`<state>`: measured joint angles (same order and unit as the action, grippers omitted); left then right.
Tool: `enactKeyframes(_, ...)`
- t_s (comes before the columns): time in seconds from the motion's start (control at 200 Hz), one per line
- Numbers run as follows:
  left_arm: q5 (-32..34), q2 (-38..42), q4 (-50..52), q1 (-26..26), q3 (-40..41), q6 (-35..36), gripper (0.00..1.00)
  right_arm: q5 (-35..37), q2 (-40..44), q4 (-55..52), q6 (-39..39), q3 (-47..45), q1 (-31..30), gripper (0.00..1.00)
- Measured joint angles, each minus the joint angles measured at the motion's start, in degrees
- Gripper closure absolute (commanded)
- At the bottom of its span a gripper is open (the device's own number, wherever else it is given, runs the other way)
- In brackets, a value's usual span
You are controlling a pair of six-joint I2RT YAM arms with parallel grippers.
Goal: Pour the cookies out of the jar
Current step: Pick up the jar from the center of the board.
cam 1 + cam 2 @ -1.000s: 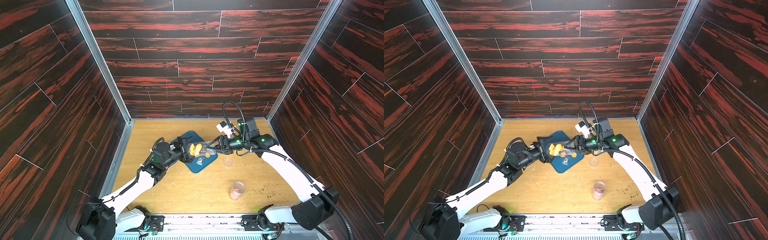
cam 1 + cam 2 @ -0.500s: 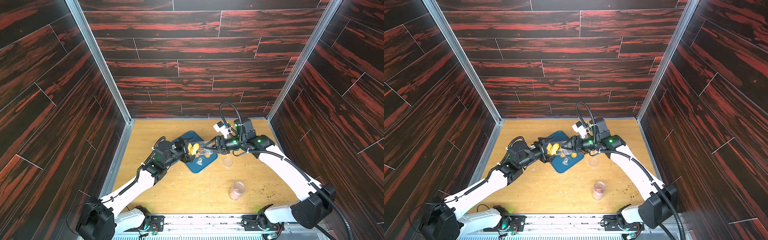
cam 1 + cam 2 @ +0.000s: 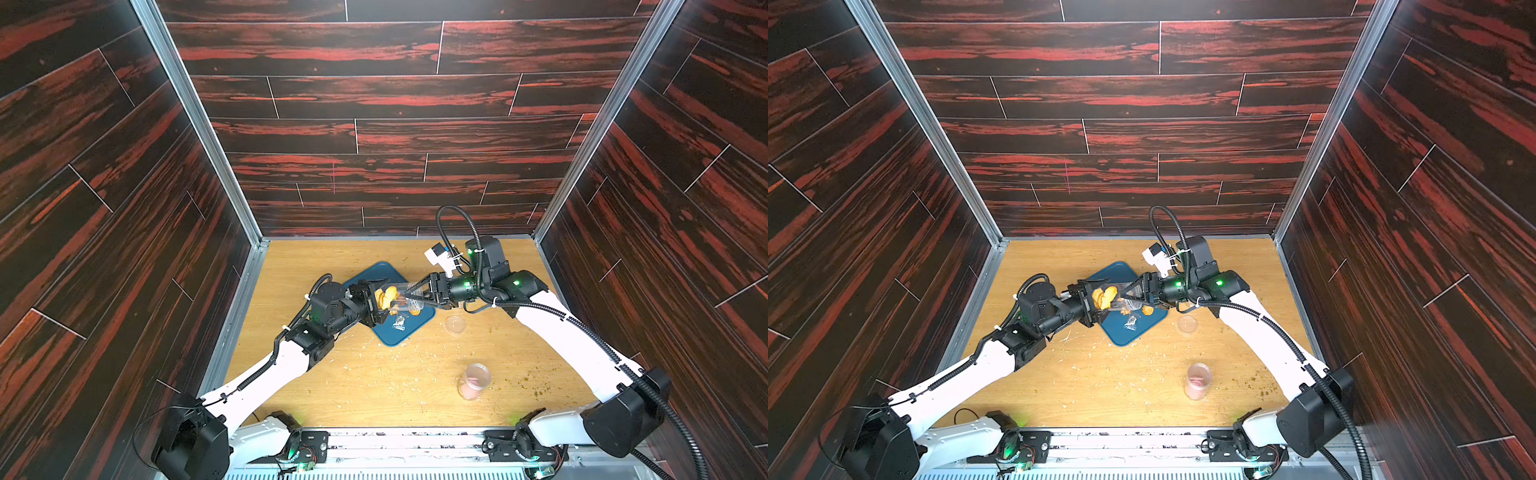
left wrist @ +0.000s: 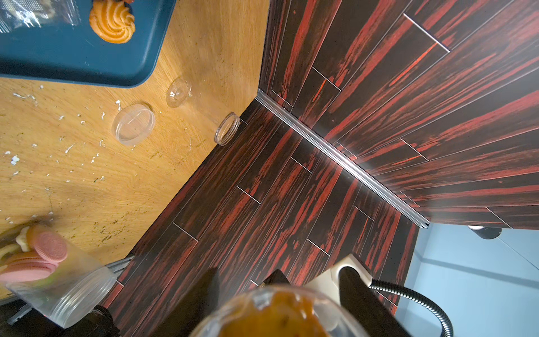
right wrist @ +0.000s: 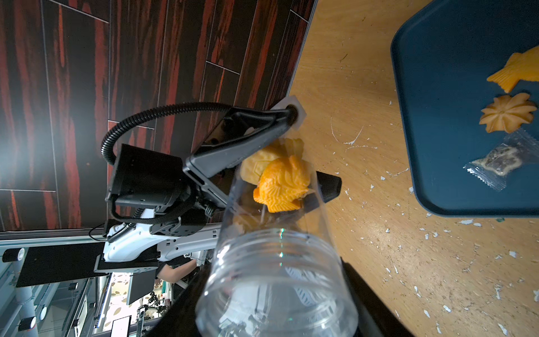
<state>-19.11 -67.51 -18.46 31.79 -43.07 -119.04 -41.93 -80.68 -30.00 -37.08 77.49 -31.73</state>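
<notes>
Narrowed from wide apart, left claw (image 3: 379, 302) clamps the left end of the level jar (image 3: 401, 291), where cookies (image 3: 385, 296) crowd, right claw (image 3: 409, 296) clamped on its mouth end above the tray (image 3: 390, 338); left wrist view blurs them.

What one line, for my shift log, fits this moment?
jar: held sideways off table, cookies inside | left gripper: grips base | right gripper: grips neck
</notes>
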Motion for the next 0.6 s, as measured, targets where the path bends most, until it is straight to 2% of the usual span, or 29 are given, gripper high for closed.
enactKeyframes(0.245,0.31,0.00,-0.02,0.00,0.07,0.02,0.41,0.44,0.00,-0.26,-0.37,0.00,-0.17,0.21)
enactKeyframes(0.306,0.63,0.04,-0.07,0.00,0.20,0.02,0.41,0.66,0.00,-0.48,-0.55,0.04,-0.31,0.12)
enactKeyframes(0.356,0.90,0.15,-0.24,0.00,0.52,0.02,0.41,1.01,0.00,-0.76,-0.57,0.22,-0.39,0.10)
enactKeyframes(0.396,1.20,0.37,-0.33,0.00,1.01,0.02,0.41,1.27,0.00,-1.03,-0.74,0.46,-0.42,0.02)
enactKeyframes(0.601,3.19,1.90,-0.02,0.00,3.17,0.04,0.42,3.76,0.00,-3.50,-0.66,2.40,-0.42,0.01)
